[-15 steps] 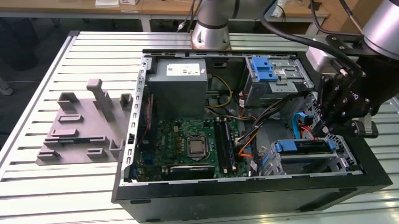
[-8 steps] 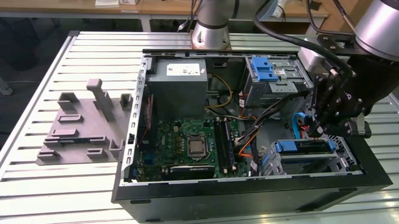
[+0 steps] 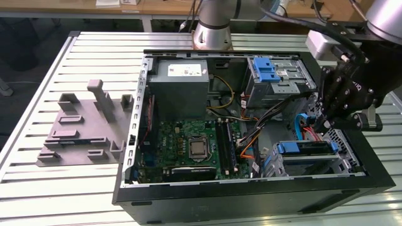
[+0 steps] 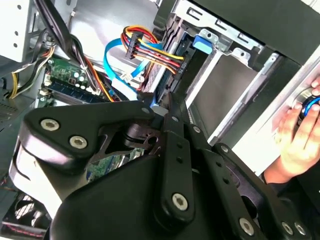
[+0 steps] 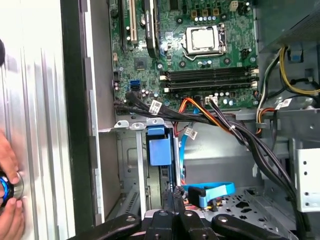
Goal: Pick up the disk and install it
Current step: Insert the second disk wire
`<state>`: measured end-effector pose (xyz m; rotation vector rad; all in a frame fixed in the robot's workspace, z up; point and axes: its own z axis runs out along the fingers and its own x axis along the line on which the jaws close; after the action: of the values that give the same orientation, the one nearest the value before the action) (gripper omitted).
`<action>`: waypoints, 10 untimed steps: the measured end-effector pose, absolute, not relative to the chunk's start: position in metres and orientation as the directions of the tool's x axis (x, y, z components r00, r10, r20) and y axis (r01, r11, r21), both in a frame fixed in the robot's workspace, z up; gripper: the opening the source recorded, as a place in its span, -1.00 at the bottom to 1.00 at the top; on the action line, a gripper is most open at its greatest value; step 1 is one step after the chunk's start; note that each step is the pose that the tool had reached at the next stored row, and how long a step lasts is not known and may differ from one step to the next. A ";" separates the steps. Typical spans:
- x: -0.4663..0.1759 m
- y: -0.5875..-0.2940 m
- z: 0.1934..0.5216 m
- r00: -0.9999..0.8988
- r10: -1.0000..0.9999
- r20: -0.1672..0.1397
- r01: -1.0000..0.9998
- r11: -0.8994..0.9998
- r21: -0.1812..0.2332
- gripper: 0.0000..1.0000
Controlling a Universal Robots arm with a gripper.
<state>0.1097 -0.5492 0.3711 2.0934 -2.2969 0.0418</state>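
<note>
Item: computer case (image 3: pixel 251 197), black tower lying on its side with the panel off, on a slatted metal table (image 3: pixel 37 188). Contents: green motherboard (image 3: pixel 195 146) in the middle; grey power supply box (image 3: pixel 179 89) with a small white sticker towards the far end; upper drive bay with a blue latch (image 3: pixel 270 73) beside it; lower drive cage (image 3: pixel 342 162) at the corner on the exterior view's right. Item: the disk (image 3: pixel 311 147), standing on edge inside that lower drive cage, its blue carrier end (image 5: pixel 159 149) facing the motherboard side and lying just beside a bundle of black, orange and red cables (image 5: pixel 200 112). Item: gripper (image 3: pixel 320 128), black, linked fingers (image 4: pixel 172 130), hanging over the lower drive cage directly above the disk; fingers drawn together to a closed tip in both wrist views (image 5: pixel 172 197). Whether the tip touches the disk cannot be told. Item: flat blue data cable (image 5: pixel 212 191), loose, near the fingertips. Item: grey moulded fixture block (image 3: pixel 82 127), on the table at the exterior view's left, right beside the case. Item: a person's hand (image 4: pixel 295 135), resting on a round blue-ringed knob outside the case wall.
</note>
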 end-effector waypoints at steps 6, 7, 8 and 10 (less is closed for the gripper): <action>0.105 -0.548 0.380 -0.092 -0.995 0.043 -0.996 0.093 0.001 -0.79; 0.104 -0.547 0.381 -0.092 -0.995 0.043 -0.996 0.093 0.000 -0.79; 0.103 -0.547 0.382 -0.092 -0.995 0.042 -0.996 0.093 -0.001 -0.79; 0.101 -0.546 0.382 -0.093 -0.995 0.042 -0.996 0.093 -0.003 -0.79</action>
<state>0.1005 -0.5463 0.3819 2.0961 -2.3003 0.0476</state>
